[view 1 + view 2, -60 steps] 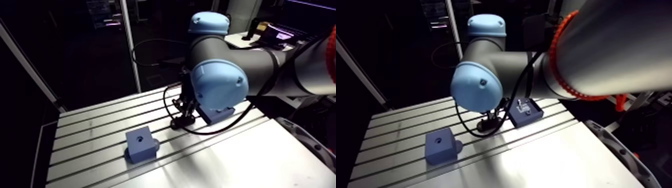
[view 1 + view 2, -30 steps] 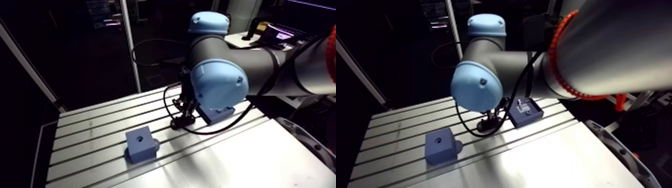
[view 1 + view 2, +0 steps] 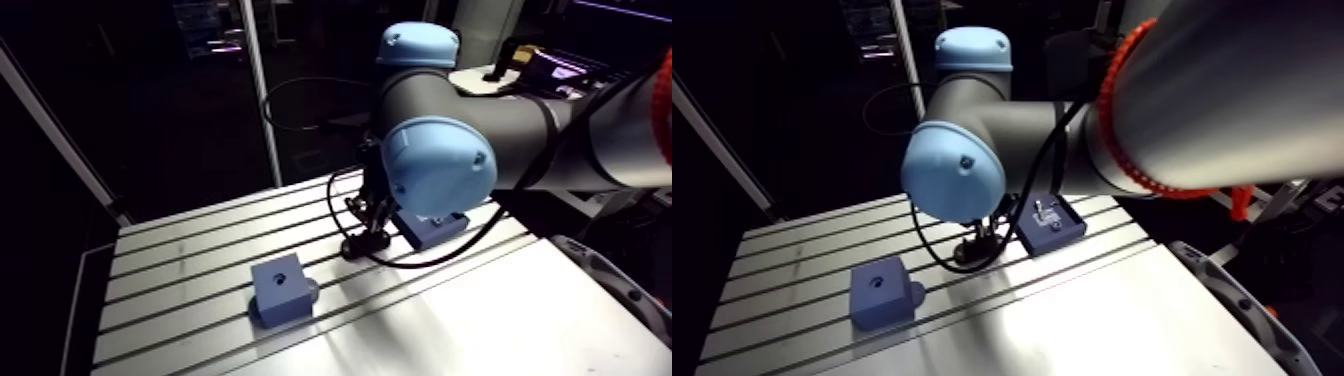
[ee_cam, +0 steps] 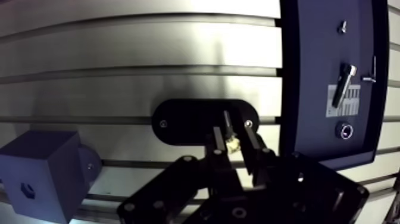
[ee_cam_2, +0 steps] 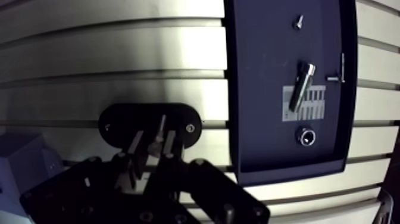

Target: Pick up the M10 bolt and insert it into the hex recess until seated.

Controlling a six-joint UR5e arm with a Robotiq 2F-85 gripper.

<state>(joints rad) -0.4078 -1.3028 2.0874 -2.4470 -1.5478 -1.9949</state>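
On the bench, a plate is set between a block and a tray; a bolt stands between the claw's open fingers at the plate.

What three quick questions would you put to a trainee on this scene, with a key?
1. True or false: the gripper is shut on the bolt.
2. Short answer: is the bolt seated in the block yet?
3. Pick one: the gripper is over A) the tray, B) the black plate, C) the block.
Key: 1 false; 2 no; 3 B.
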